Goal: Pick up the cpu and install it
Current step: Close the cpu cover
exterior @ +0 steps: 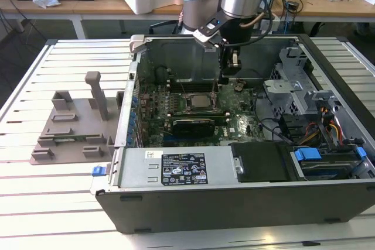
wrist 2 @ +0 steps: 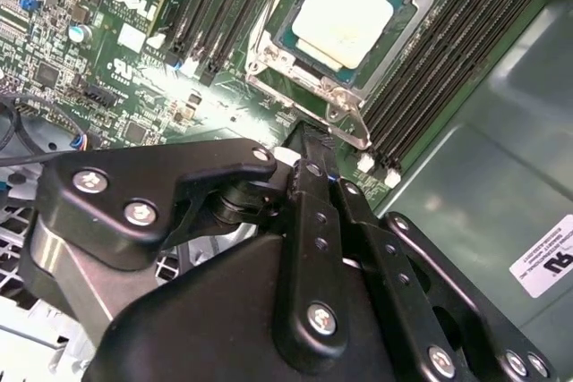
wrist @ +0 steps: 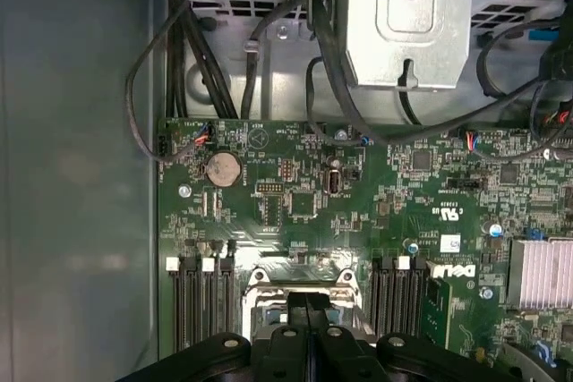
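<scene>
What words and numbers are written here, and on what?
Big label on the metal box: too small to read.
White sticker on the case wall: too small to read.
Motherboard: a white maker's logo; tiny codes too small to read.
The cpu: no writing I can make out.

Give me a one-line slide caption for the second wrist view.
The cpu lies in the motherboard socket, with the gripper poised close beside the socket's edge.

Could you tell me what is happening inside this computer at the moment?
The robot arm's gripper hangs inside the open computer case, low over the motherboard. It is shut and holds nothing. The cpu already lies in its socket, close beside the gripper's tips.
</scene>
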`<state>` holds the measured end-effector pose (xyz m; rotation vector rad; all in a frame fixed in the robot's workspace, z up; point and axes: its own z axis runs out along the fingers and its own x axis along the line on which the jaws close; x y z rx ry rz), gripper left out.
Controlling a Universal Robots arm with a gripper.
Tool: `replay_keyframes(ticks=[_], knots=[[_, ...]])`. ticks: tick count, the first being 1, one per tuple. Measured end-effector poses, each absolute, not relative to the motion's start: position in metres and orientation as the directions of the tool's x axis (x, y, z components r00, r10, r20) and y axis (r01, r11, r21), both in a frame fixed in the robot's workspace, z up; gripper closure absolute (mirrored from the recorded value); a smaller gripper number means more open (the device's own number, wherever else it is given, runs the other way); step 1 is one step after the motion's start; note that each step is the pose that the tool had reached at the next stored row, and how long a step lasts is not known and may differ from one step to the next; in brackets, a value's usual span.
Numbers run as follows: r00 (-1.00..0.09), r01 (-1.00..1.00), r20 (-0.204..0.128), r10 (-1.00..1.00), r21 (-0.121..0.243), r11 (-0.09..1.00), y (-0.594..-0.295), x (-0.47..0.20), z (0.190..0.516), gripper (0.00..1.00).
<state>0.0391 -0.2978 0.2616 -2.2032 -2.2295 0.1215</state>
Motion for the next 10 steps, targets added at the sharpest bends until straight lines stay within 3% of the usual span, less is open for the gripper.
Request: replay_keyframes(ticks=[10], knots=[[-0.013,0.998,-0.051,0.999,-0.058,0.010,-0.298,0.025,0.261,0.89]])
